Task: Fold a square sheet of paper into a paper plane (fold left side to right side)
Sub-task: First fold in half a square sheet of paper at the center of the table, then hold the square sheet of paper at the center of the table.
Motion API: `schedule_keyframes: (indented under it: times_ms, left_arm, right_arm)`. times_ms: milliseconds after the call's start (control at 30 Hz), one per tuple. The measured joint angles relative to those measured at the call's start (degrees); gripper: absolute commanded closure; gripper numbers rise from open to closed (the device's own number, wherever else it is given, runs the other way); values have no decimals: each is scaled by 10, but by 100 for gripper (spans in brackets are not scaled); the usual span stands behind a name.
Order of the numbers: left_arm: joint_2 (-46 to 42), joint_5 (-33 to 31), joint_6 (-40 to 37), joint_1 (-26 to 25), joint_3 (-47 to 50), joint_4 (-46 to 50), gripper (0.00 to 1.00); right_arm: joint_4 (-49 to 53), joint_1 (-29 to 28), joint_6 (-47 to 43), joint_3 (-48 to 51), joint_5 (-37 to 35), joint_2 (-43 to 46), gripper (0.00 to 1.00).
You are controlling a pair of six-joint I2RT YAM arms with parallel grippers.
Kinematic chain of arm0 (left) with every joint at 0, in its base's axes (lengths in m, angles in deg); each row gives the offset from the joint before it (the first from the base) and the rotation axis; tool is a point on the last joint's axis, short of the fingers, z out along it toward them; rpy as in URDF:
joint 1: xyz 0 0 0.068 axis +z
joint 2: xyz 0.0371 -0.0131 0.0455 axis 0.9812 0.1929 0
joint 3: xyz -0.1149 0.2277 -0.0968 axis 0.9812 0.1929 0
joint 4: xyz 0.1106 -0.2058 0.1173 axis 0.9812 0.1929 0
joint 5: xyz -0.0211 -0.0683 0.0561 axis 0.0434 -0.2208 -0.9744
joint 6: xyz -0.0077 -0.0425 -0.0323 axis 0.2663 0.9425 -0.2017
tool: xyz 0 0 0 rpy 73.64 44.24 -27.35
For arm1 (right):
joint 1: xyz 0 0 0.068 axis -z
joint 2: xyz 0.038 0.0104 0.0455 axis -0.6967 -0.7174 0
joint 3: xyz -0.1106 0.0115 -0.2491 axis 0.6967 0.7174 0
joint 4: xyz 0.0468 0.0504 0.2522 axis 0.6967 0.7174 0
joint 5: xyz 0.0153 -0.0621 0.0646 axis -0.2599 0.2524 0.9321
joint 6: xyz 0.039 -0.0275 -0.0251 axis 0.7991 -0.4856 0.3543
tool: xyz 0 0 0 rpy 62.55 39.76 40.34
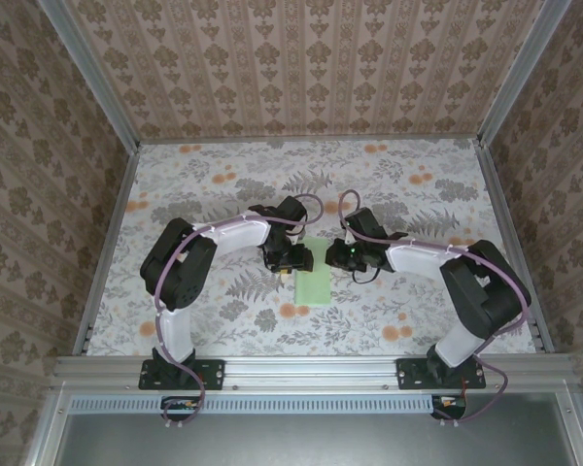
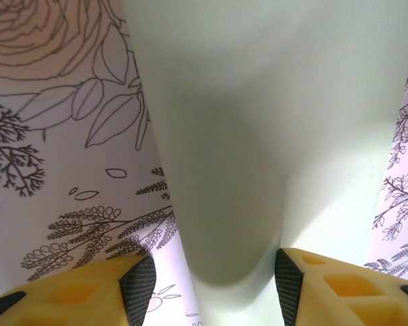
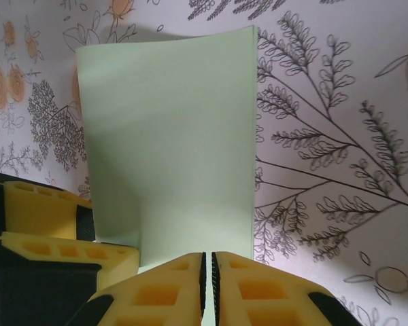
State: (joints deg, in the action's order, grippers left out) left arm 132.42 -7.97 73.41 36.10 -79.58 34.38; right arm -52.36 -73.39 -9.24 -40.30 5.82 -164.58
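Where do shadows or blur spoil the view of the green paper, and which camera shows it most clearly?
Left wrist view: a broad soft shadow darkens the middle of the pale-green paper, whose edges look blurred from closeness. Right wrist view: the paper is sharp, shadowed only near its lower left corner. Top external view: even light, no glare, but the paper appears small.

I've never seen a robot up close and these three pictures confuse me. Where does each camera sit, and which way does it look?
Top external: above and behind the arms, looking down on the flowered table; both arms and bases show.
Left wrist: on the left arm, looking down past the left gripper, jaws apart, onto the pale-green paper.
Right wrist: on the right arm, looking forward over the right gripper, shut above the paper's near edge.
Shared: both wrist views show that paper.
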Motion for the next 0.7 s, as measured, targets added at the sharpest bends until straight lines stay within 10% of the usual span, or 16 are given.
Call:
schedule_keyframes:
  times_ms: [700]
  left_arm:
    - [-2,-1,0,0,0,0,44]
  right_arm:
    - [59,-10,0,-41,4,-58,86]
